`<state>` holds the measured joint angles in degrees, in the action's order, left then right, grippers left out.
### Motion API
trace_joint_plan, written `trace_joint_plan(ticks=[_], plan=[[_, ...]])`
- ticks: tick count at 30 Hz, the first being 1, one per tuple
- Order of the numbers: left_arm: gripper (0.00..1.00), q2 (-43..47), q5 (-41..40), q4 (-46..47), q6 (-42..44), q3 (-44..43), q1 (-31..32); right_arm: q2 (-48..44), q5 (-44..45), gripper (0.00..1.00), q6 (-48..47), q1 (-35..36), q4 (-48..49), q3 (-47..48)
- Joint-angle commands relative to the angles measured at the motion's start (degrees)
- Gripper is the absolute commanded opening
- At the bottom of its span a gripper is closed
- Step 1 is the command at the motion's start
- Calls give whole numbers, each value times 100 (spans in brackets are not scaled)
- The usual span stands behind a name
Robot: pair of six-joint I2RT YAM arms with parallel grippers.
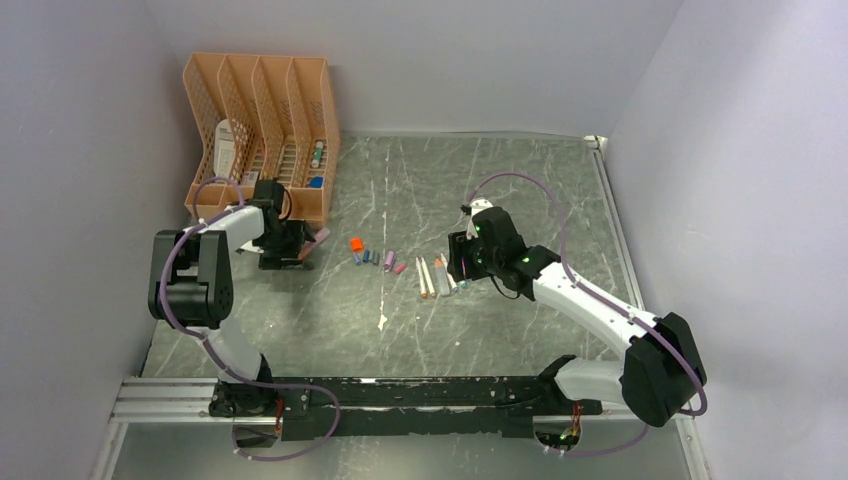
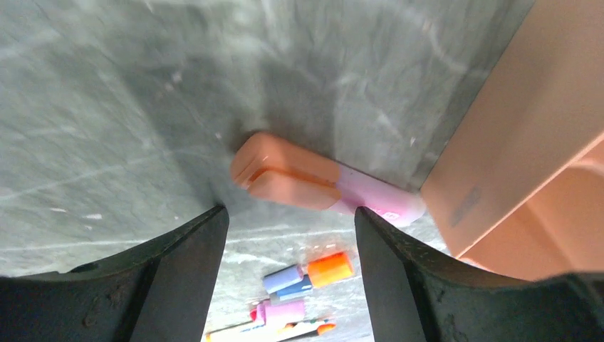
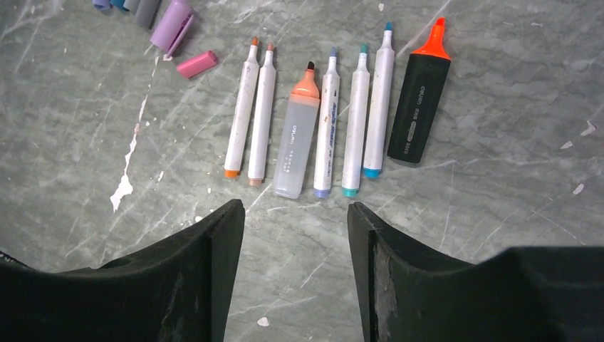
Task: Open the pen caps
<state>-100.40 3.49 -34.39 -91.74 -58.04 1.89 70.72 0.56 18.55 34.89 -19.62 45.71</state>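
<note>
Your left pincer (image 2: 290, 214) stands wide open and holds nothing, and the job sits just past its fingertips. A highlighter (image 2: 370, 199) lies flat on the counter (image 2: 107, 107), its long axis crosswise to the pincer, running from ahead of the left finger over to the right one. The end toward the left finger looks to be a peach-orange cap (image 2: 285, 178) not yet pulled. The pink body toward the right touches the foot of the orange file rack (image 2: 513, 142). Because it lies across the gap rather than along it, I judge you would need to turn the wrist before closing on it. Low in the gap between the fingers you can see loose caps (image 2: 330, 268) in a cluster, well apart from the highlighter. Your right pincer (image 3: 295, 206) is only partly open and empty, hovering above a row of uncapped pens (image 3: 295, 139). They lie lengthwise ahead of it, tips pointing away, with a black marker (image 3: 419, 100) at the right end. Farther ahead and to its left lie a purple cap (image 3: 172, 23) and a pink cap (image 3: 196, 63). The left arm is clearly nearer the capped highlighter; the right is well apart from it.
</note>
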Motion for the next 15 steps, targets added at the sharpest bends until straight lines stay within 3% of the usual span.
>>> trace_joint_plan(ticks=[1,9,15], plan=[[78,-296,-1328,-570,145,355,-420,-112,-54,55,-70,11,20,-15],[78,-164,-1271,-397,458,316,-743,-42,-124,55,-80,17,63,7],[77,672,-1012,975,1478,832,-745,13,-193,55,-65,29,164,-68]])
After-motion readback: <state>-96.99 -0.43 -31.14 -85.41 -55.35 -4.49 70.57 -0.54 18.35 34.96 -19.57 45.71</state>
